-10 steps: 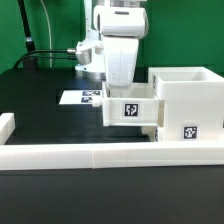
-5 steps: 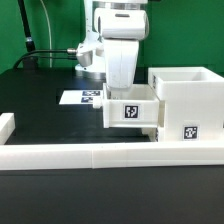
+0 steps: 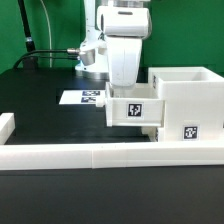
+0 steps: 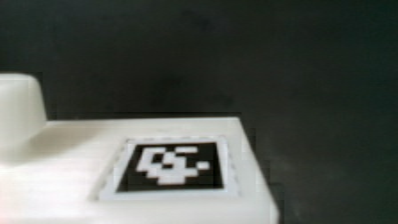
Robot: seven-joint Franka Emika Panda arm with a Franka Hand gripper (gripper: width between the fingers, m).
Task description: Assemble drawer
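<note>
The drawer's large white housing (image 3: 190,100) stands at the exterior view's right, with a square tag on its front. One small white tray (image 3: 133,112), also tagged, hangs level just off the table with its right end at the housing's opening. My gripper (image 3: 127,88) reaches down into the tray from above. Its fingertips are hidden by the tray wall, and it holds the tray up. The wrist view shows only the tray's white surface (image 4: 71,150) with its tag (image 4: 169,165) over the black table. The second tray is shut in the housing's lower slot, partly in view.
The marker board (image 3: 80,97) lies flat on the black table behind the tray. A long low white wall (image 3: 90,155) runs along the front edge, with a short raised end (image 3: 6,125) at the exterior view's left. Cables hang behind the arm.
The gripper and the tray have shifted slightly toward the exterior view's right, closer into the housing.
</note>
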